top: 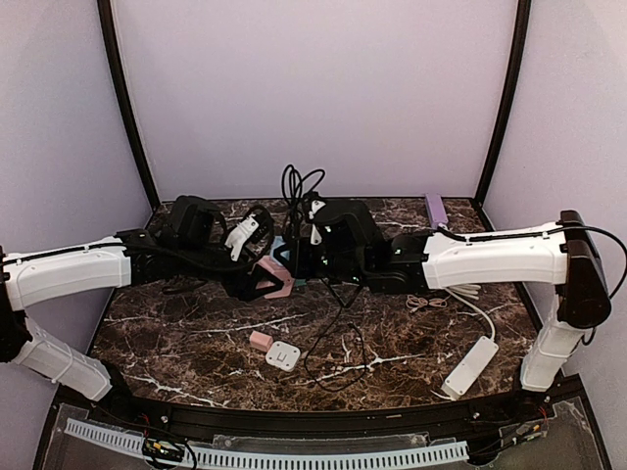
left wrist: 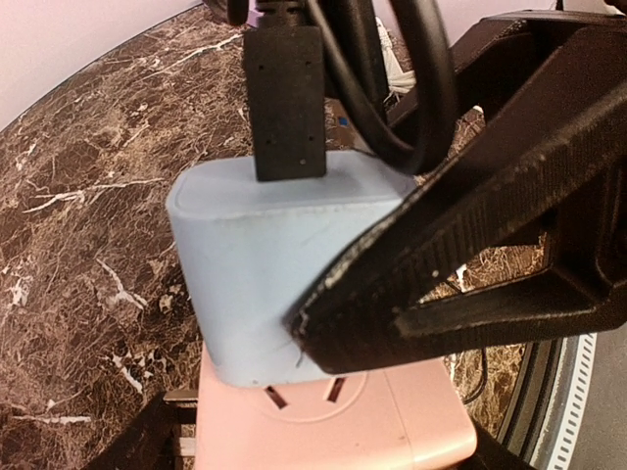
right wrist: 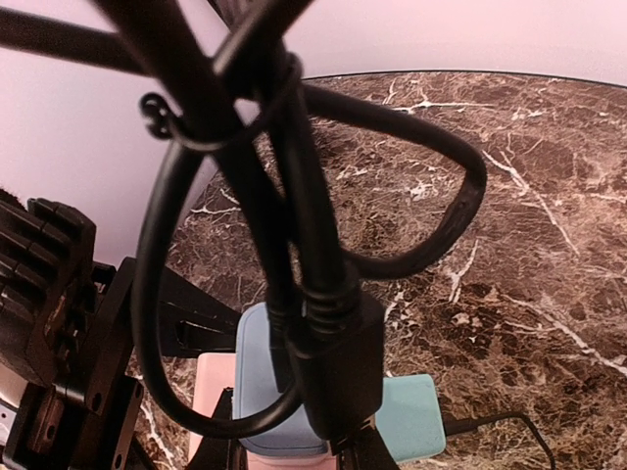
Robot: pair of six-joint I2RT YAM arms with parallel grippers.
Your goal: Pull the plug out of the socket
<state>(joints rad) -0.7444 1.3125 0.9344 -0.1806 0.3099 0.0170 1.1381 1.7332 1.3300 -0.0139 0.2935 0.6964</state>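
Near the middle of the worktop (top: 196,338), a little toward the far edge and left of centre: the pink socket (top: 282,282), with outlet holes on one face. Seated in that face, a pale blue plug (left wrist: 265,264), flush against the pink with no gap visible. Plugged into the blue plug's other end, a black connector (left wrist: 284,98), with a thick black cable (right wrist: 294,196) bundled in loops above it. Clamped on the socket from the left edge's side, the left fingers (left wrist: 411,264), one black tip on one side of it, the other low beside the pink block. Hard to tell whether resting on the marble or lifted off it. Clenched tight around the blue plug from the right edge's side, the right fingers (right wrist: 364,455), only their tips in sight beneath the cable. Just beside the blue plug, a teal block (right wrist: 411,416). Closer to the near edge, a small flat pink block (top: 260,340) just beside a white square adapter (top: 283,355), and a thin black wire (top: 338,367) in a loose loop. Toward the near right corner, a long white power strip (top: 468,366), slanted. At the far right corner, a slim purple item (top: 435,208)
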